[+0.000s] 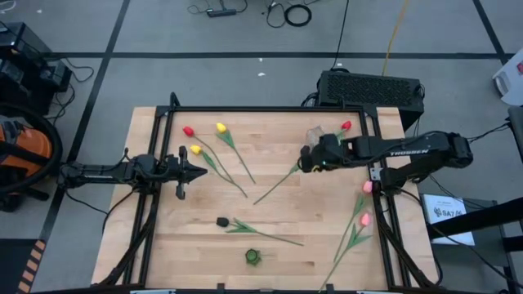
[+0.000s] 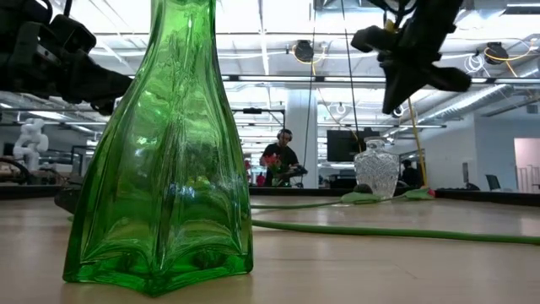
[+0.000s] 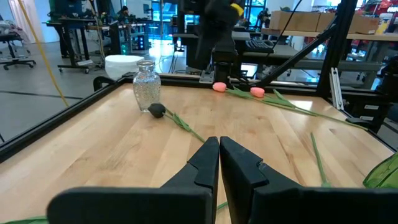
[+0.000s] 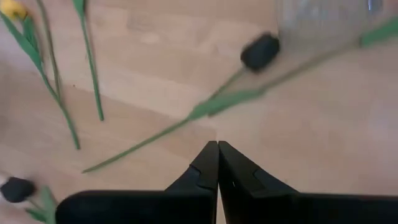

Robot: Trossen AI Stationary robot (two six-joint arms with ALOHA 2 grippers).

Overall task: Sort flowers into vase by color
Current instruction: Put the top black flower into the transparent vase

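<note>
Tulips lie flat on the wooden table: red, two yellow, red beside the clear glass vase, black, two pink. Another black head lies by the clear vase, its stem running toward the table's near left. The green vase stands near the near edge. My right gripper is shut and empty, raised above that black tulip's stem. My left gripper is shut and empty at the table's left, near a yellow tulip.
A black metal frame rims the table. The green vase fills the low view's foreground, with the clear vase far behind. Bare wood lies mid-table between the stems. People and desks show in the room beyond.
</note>
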